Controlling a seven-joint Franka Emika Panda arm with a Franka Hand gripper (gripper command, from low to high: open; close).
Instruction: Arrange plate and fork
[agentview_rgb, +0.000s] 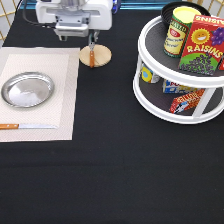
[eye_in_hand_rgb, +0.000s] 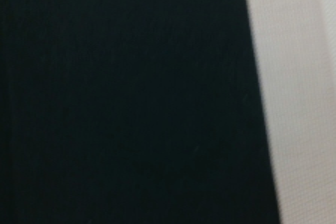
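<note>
At the exterior view's top, left of centre: gripper (agentview_rgb: 91, 36) hanging under the white arm body, by the fork (agentview_rgb: 91, 55) in the image, height above it and contact unclear. Fingers: spread. Fork lying across the wooden disc (agentview_rgb: 98, 55), brown handle toward the near side, tines toward the gripper. Disc on the black tablecloth (agentview_rgb: 110, 165), just right of the placemat (agentview_rgb: 60, 110).

On the placemat, at the exterior view's left: plate (agentview_rgb: 27, 89), shiny, upright, well apart from the gripper and left and nearer than the fork. Nearer still, knife (agentview_rgb: 26, 126) flat along the mat's near edge, handle at the far left.

At the exterior view's right: white two-tier turntable rack (agentview_rgb: 165, 107), can (agentview_rgb: 177, 31) and raisins box (agentview_rgb: 201, 45) on top tier, packets on lower tier.

Wrist view: only black cloth and a pale strip of placemat (eye_in_hand_rgb: 300, 100).
</note>
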